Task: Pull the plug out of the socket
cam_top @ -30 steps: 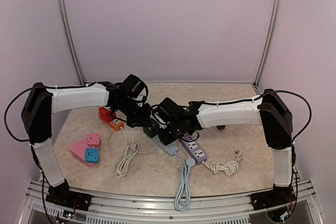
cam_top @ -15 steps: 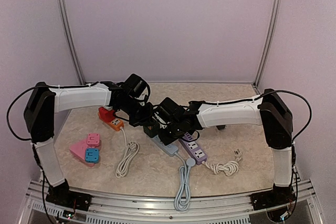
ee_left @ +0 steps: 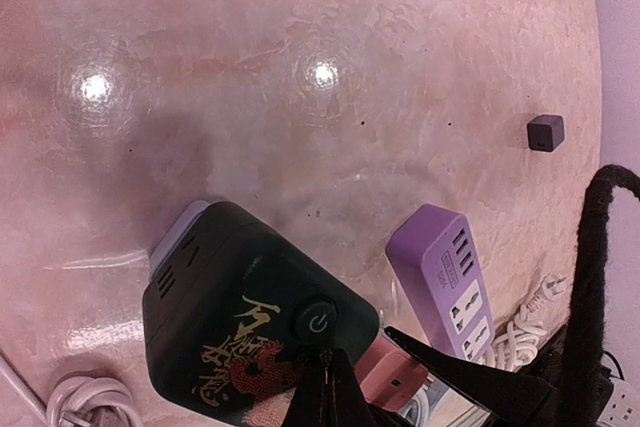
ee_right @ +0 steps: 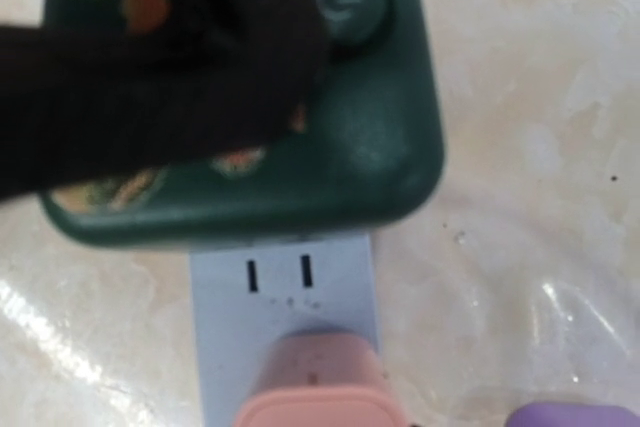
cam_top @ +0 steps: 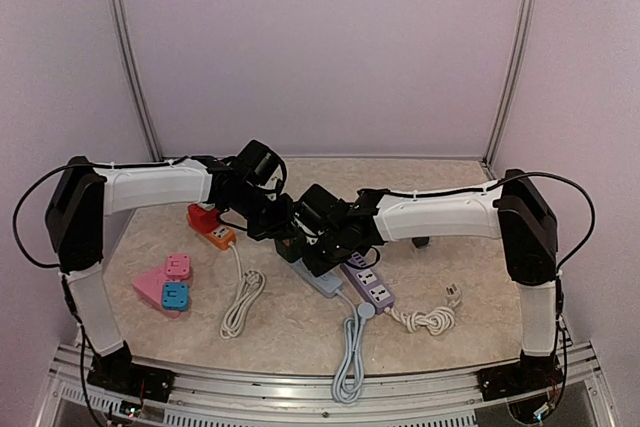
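Note:
A dark green adapter point(ee_left: 230, 307) with gold and red dragon art and a round power button sits plugged into one end of a light blue power strip point(ee_right: 285, 317). A pink plug point(ee_right: 320, 387) is plugged into the strip just beside it, also visible in the left wrist view point(ee_left: 415, 379). My left gripper point(ee_left: 330, 387) is shut, its tips pressed together on top of the adapter point(cam_top: 290, 245). My right gripper point(cam_top: 322, 252) grips the pink plug. One black finger point(ee_left: 480, 377) lies along the plug's edge. Its jaws are closed on the plug.
A purple power strip point(cam_top: 370, 285) lies right of the blue one. An orange strip point(cam_top: 210, 227) and a pink heart-shaped socket block point(cam_top: 160, 287) lie at the left. White cables point(cam_top: 242, 302) point(cam_top: 430, 319) and a grey cable point(cam_top: 350, 347) run near. A small black cube point(ee_left: 545, 132) sits apart.
The right arm has barely moved. The left arm has barely moved.

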